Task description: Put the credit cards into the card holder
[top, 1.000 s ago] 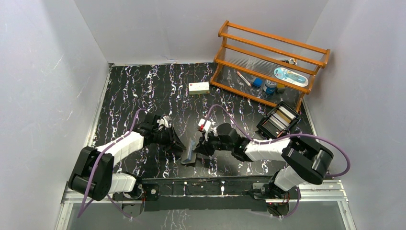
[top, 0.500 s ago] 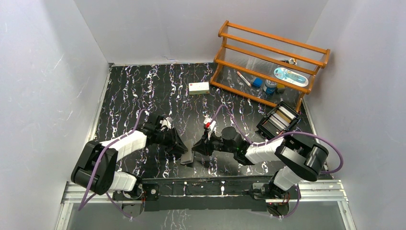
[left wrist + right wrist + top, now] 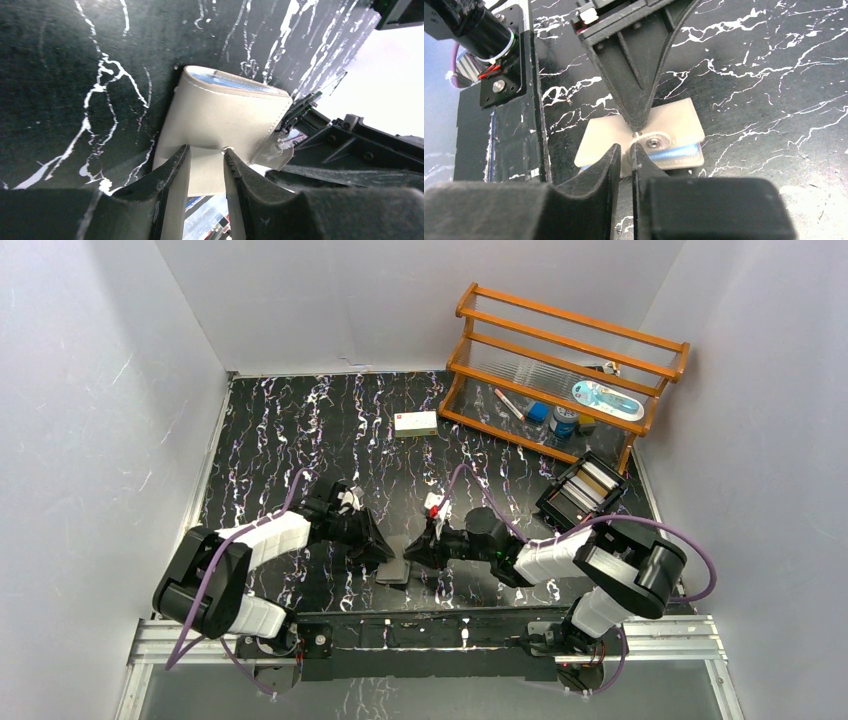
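— What of the left claw [image 3: 204, 152]?
— Its jaws stand apart, with black tips on the card holder [image 3: 225, 115]. The holder is soft taupe with a stitched edge, lying flat on the marbled table [image 3: 300, 430] between the arms.
— And the right claw [image 3: 625, 150]?
— Its fingers are nearly together at the snap tab [image 3: 653, 143]. Whether it pinches, I cannot tell. Only its camera shows the metal stud; overhead, the holder is a plain grey slab.

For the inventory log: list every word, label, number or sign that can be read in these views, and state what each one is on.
No text here can be read.
white box: a red mark at its left end, too small to read.
tin on the wooden rack: label blurred, unreadable.
card holder: plain, no lettering visible.
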Available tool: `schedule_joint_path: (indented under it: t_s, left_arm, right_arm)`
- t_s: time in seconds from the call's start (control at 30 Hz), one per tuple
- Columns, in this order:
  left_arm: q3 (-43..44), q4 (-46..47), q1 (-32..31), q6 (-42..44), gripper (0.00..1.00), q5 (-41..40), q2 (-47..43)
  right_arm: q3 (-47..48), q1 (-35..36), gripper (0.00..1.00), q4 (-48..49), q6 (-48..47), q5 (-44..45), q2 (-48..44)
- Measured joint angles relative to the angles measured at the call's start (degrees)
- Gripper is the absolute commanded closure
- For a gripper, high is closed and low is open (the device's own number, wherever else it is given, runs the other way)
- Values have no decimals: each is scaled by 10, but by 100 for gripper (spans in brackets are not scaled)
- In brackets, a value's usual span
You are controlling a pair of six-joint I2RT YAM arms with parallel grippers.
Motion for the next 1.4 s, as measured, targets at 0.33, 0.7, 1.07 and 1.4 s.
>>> schedule_joint_path:
  t_s: [0.33, 0.7, 1.07, 1.4]
  left_arm:
    - [2, 0, -12, -3, 69, -20, 12]
    - [35, -68, -22, 14, 58, -87, -22]
    - [59, -114, -27, 57, 55, -117, -14]
    - [62, -51, -45, 26, 79, -44, -20]
  right_arm:
    - [-10, 0, 59, -56, -19, -26, -95]
    - [133, 0, 58, -381, 246, 152, -97]
    - [138, 0, 56, -497, 445, 187, -91]
    - [141, -62, 37, -412, 269, 11, -38]
